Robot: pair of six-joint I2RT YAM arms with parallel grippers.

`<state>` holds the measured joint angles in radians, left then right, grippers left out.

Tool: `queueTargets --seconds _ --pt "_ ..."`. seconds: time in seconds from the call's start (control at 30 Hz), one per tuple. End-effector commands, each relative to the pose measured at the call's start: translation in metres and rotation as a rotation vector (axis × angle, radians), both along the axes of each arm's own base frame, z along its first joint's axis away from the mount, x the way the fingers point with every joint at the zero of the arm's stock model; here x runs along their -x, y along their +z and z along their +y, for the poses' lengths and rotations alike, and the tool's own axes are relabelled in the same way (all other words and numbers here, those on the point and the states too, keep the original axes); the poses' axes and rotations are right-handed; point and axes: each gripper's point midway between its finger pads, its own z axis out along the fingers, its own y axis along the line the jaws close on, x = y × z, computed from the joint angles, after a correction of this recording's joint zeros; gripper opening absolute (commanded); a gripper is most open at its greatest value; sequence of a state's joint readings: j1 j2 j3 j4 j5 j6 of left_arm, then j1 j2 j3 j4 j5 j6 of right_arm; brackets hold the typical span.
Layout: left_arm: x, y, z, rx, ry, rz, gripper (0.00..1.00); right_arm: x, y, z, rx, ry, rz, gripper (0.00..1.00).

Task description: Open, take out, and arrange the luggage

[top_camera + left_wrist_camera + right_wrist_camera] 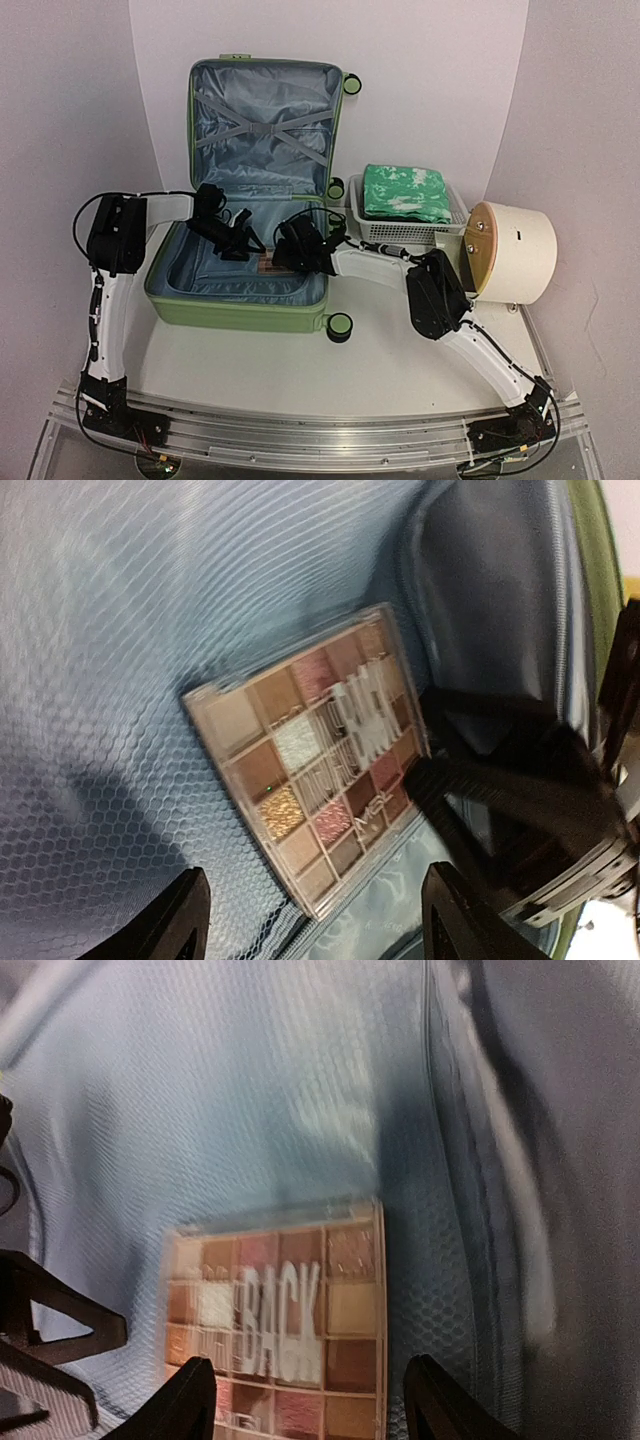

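Luggage (pixel 240 312), light-green hard-shell, open; right gripper apart; left gripper at its 9 o'clock straddles flat multicolour eyeshadow palette (pixel 310 770), clamping I can't tell.

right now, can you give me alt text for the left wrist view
An eyeshadow palette lies on the grey-blue mesh lining of the luggage. The left hand is open at the bottom edge, and the right hand reaches in beside the palette's right side.
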<state>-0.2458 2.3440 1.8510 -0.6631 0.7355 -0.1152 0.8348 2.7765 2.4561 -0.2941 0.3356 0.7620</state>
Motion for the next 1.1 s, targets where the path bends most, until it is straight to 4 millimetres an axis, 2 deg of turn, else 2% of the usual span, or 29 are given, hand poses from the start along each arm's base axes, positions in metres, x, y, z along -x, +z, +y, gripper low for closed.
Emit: queueTargets --seconds 0.0,0.17,0.33,0.47,0.57,0.67,0.8,0.87,0.93,1.07 --pt "0.001 -0.009 -0.010 0.058 0.106 0.115 0.68 0.016 -0.046 0.005 -0.037 0.019 0.151 0.68" --pt "0.005 -0.030 -0.018 0.100 0.098 0.177 0.68 0.021 -0.031 0.043 -0.320 0.135 0.218 0.71" --pt "0.006 -0.035 -0.019 0.122 0.080 0.175 0.66 0.020 0.012 0.064 -0.602 0.206 0.204 0.71" --pt "0.003 -0.028 -0.019 0.167 0.071 0.159 0.64 0.023 0.045 0.079 -0.801 0.277 0.187 0.71" --pt "-0.003 -0.010 -0.021 0.210 0.053 0.106 0.60 0.025 0.059 0.082 -0.870 0.298 0.180 0.70" --pt "-0.007 0.010 -0.024 0.247 0.031 0.039 0.48 0.024 0.057 0.075 -0.832 0.262 0.166 0.71" --pt "-0.010 0.025 -0.023 0.251 0.023 -0.011 0.20 0.024 0.054 0.065 -0.784 0.229 0.150 0.71" --pt "-0.010 0.030 -0.019 0.246 0.025 -0.013 0.06 0.023 0.060 0.065 -0.777 0.233 0.135 0.71" --pt "-0.010 0.039 -0.013 0.246 0.028 -0.028 0.00 0.021 0.069 0.065 -0.769 0.240 0.109 0.71" --pt "-0.011 0.070 -0.003 0.241 0.022 -0.105 0.00 0.017 0.093 0.066 -0.778 0.256 0.054 0.72"
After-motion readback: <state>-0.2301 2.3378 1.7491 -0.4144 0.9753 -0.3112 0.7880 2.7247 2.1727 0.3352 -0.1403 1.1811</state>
